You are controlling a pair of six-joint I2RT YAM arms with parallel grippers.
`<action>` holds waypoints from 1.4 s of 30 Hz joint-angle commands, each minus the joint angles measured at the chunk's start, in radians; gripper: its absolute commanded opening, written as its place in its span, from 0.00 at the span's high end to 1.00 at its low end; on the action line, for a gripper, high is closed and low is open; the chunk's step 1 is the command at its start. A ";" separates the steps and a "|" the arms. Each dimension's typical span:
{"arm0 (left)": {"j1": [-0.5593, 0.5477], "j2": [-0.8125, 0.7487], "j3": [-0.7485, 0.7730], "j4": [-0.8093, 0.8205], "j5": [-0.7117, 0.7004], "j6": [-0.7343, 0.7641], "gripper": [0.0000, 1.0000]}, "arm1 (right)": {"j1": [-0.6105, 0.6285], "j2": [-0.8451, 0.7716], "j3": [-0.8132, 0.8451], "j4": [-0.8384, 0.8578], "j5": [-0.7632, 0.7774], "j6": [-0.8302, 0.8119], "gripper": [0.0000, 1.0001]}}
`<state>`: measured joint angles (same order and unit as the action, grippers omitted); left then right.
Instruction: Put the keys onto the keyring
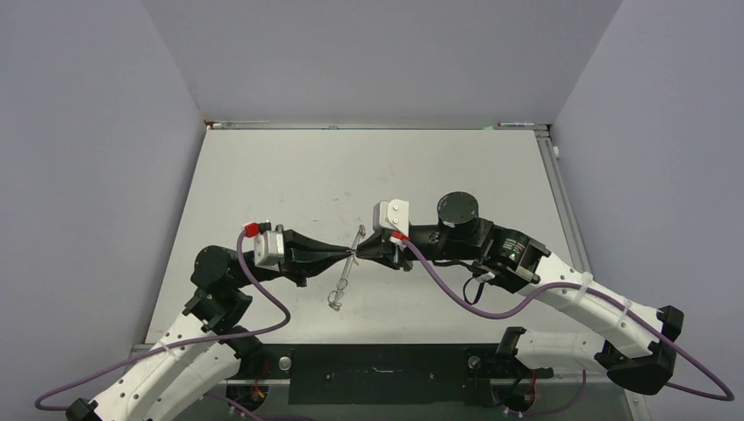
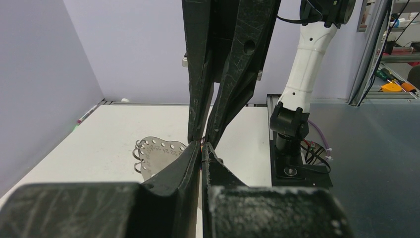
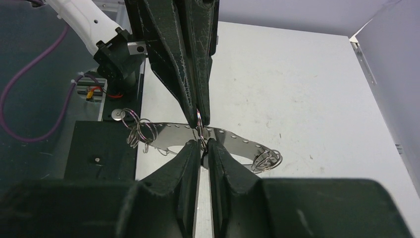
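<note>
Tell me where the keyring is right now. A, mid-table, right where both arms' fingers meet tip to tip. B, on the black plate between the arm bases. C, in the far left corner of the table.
A: the keyring is over the middle of the table, with the left fingers and the right fingers converging on it from opposite sides.

Closed left gripper [image 1: 345,255] tip-to-tip with right gripper [image 1: 361,255]

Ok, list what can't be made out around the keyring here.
- The key: not findable in any view; too small from above, claw fingers block both wrist views.
- The right claw and its contact with the keyring: its own fingers hide it.
- Rest of the keyring, left wrist view: behind the left claw.
</note>
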<state>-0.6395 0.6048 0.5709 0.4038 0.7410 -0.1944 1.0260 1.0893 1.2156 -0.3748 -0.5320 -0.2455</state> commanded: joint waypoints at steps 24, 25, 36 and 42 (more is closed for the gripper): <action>0.018 -0.003 0.000 0.101 0.002 -0.033 1.00 | -0.009 -0.007 -0.050 0.119 -0.054 0.041 0.95; 0.018 -0.001 0.000 0.100 0.002 -0.033 1.00 | -0.008 -0.003 -0.050 0.123 -0.057 0.044 0.95; 0.018 0.011 -0.003 0.121 0.071 -0.043 1.00 | -0.009 -0.001 -0.022 0.102 -0.055 0.030 0.95; 0.018 0.014 -0.018 0.177 0.124 -0.077 1.00 | -0.009 0.004 0.015 0.044 -0.062 0.008 0.95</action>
<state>-0.6262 0.6224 0.5575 0.4774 0.8082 -0.2337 1.0214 1.0924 1.1713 -0.3305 -0.5682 -0.2138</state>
